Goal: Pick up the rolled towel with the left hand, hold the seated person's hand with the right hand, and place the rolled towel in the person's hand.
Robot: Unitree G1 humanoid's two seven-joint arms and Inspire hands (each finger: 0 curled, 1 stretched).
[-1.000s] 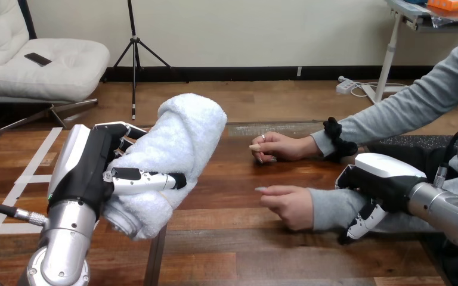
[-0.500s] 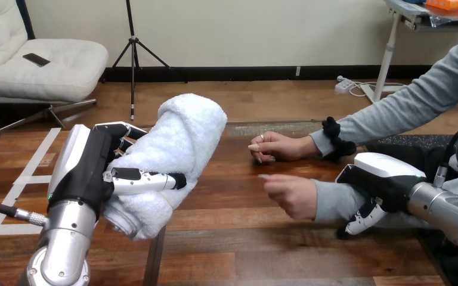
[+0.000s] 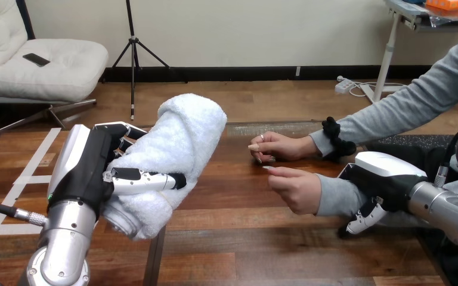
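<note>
Over the last second the person's nearer hand (image 3: 295,189) has lifted from the table (image 3: 226,238) and moved farther from the robot. Its fingertips now lie just below the person's farther hand (image 3: 277,146). The grey-sleeved forearm (image 3: 334,198) has risen with it, and the right robot hand (image 3: 381,182), curled round that forearm, has come up very slightly.

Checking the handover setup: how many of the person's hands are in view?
2. The far hand rests on the table; the near hand is closer to the robot, its forearm gripped by the right hand.
</note>
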